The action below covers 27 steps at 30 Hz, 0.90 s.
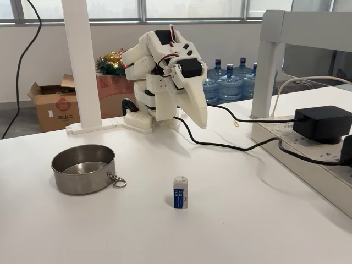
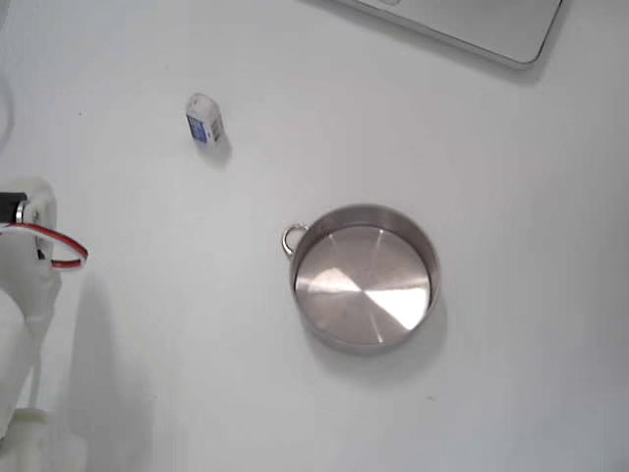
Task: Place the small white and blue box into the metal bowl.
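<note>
Box [image 1: 180,192] stood upright on the table [image 1: 247,220], apart from the empty bowl [image 1: 83,168]; gripper [image 1: 199,118] folded back, fingers pressed together; the carton seemed light, stiff, easily toppled; best pinched across its narrow sides.

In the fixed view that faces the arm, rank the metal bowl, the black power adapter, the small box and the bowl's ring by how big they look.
1. Metal bowl
2. Black power adapter, close behind; it sits further from the camera, so this order is unsure
3. Small box
4. Ring at the bowl's rim
</note>
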Each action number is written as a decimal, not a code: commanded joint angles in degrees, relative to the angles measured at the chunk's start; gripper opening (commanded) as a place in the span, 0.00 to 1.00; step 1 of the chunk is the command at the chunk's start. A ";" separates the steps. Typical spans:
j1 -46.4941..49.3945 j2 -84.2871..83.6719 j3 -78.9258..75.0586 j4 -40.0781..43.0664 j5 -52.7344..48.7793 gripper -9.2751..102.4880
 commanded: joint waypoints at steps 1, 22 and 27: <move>0.18 1.05 2.37 0.26 0.18 0.04; 12.22 -39.81 -0.35 -53.88 38.23 0.04; 15.73 -56.07 2.90 -76.11 57.22 0.04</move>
